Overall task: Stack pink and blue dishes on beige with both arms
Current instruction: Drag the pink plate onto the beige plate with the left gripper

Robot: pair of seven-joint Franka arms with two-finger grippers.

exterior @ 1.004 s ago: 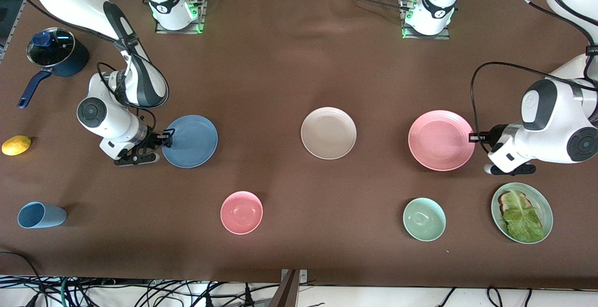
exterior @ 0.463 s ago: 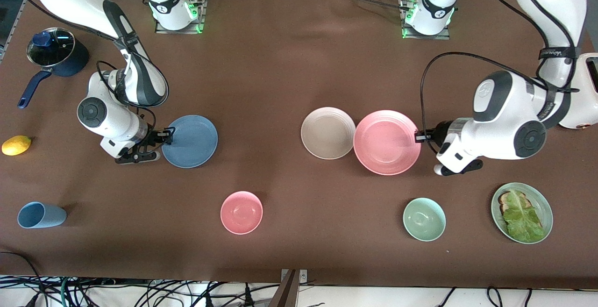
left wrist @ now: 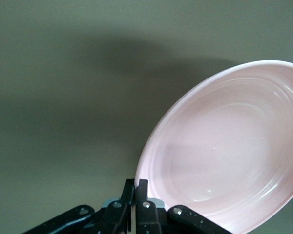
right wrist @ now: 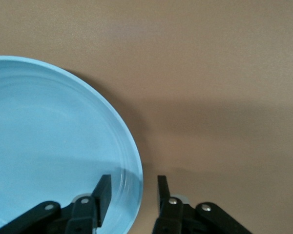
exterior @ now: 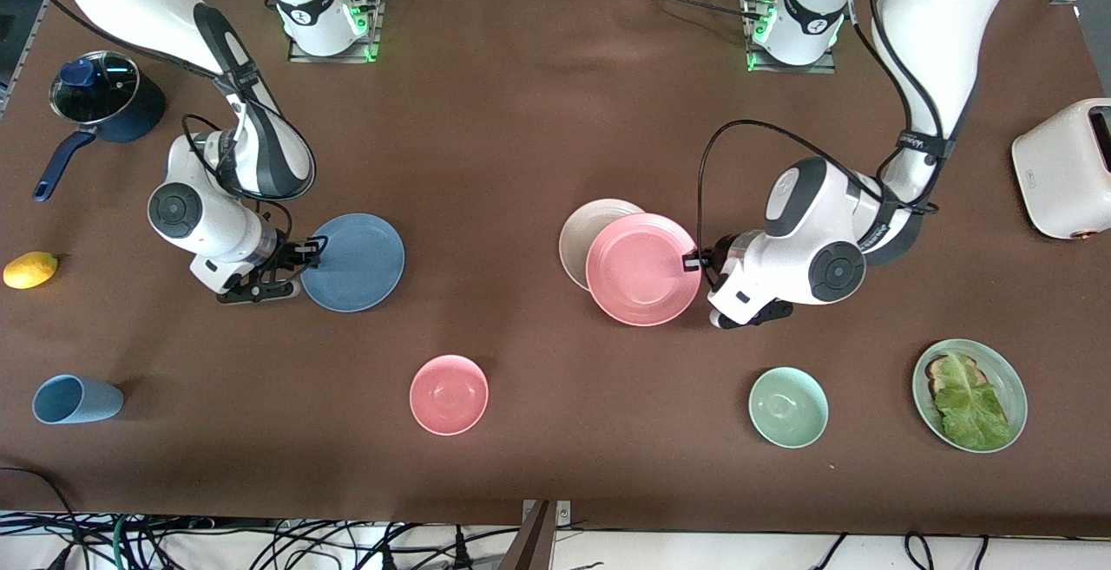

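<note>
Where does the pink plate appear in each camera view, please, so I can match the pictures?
Front view: the pink plate is mid-table, overlapping the beige plate, its rim gripped by the left end effector.
Left wrist view: it fills the lower corner, rim pinched between the fingers.
Right wrist view: not in it.
Shared landmark: the left end effector on the rim.

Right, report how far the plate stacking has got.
Nothing is stacked yet. In hand: the left hand is shut on the pink plate, held over the beige plate and covering much of it. The right hand is open astride the blue plate rim, that plate on the table. Left: set pink down, then grip, carry and stack blue.
</note>
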